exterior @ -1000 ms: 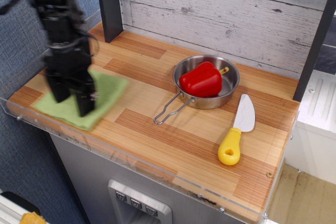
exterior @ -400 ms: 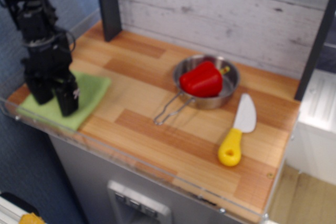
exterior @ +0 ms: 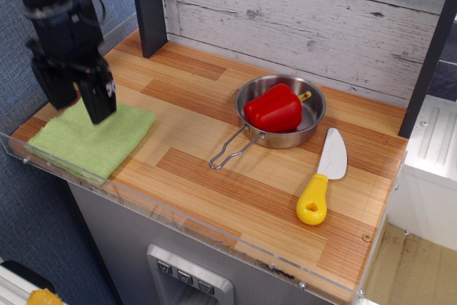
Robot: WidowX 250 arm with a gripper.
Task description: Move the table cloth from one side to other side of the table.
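The light green table cloth (exterior: 93,141) lies flat on the front left corner of the striped wooden table (exterior: 235,183), close to the clear acrylic edge. My black gripper (exterior: 77,102) hangs above the cloth's back part, raised off it. Its two fingers (exterior: 98,100) point down, spread apart, with nothing between them. The cloth is free of the gripper.
A steel pan (exterior: 289,116) with a red bell pepper (exterior: 273,108) stands at the middle back, its wire handle toward the front. A toy knife with a yellow handle (exterior: 319,183) lies to its right. A dark post (exterior: 148,6) stands at the back left.
The gripper dragged the cloth left toward the table's corner, then let go and rose up off it. The cloth now lies flat at the left end.
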